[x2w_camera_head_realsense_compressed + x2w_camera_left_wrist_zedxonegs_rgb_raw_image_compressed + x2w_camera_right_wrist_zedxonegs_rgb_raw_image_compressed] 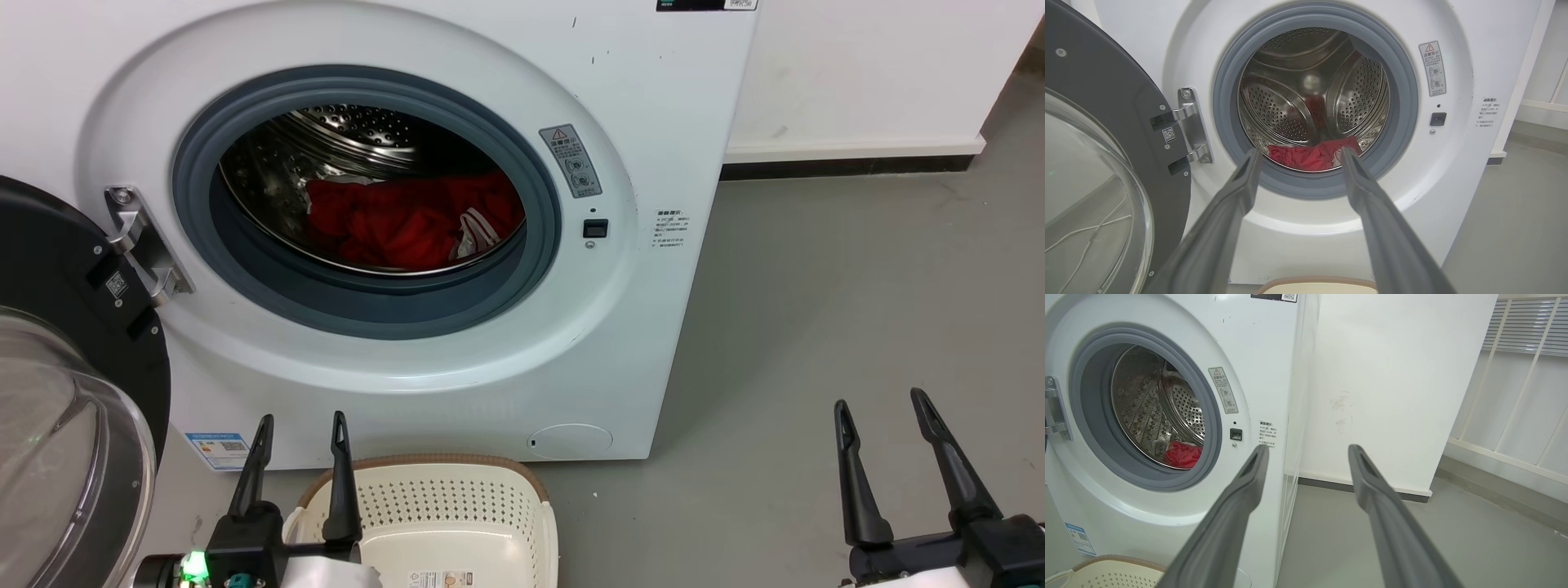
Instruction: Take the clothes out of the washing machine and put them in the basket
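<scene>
Head view, left gripper point(302, 418): jaws apart, gripping nothing; basket point(457, 500) just right of them, open door point(49, 261) to their left;
clothes point(400, 216): red heap in the washing machine point(653, 122) drum point(367, 126), straight ahead of those jaws, behind the grey porthole rim point(367, 314);
right gripper point(880, 400): jaws wide apart, touching nothing, bare grey floor point(816, 310) ahead; the machine's side edge left of them.

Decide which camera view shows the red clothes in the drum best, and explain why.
The head view: the clothes spread wide across the drum floor, white striped trim visible. The left wrist view shows a lower, narrower red heap; the right wrist view, a small red patch.
</scene>
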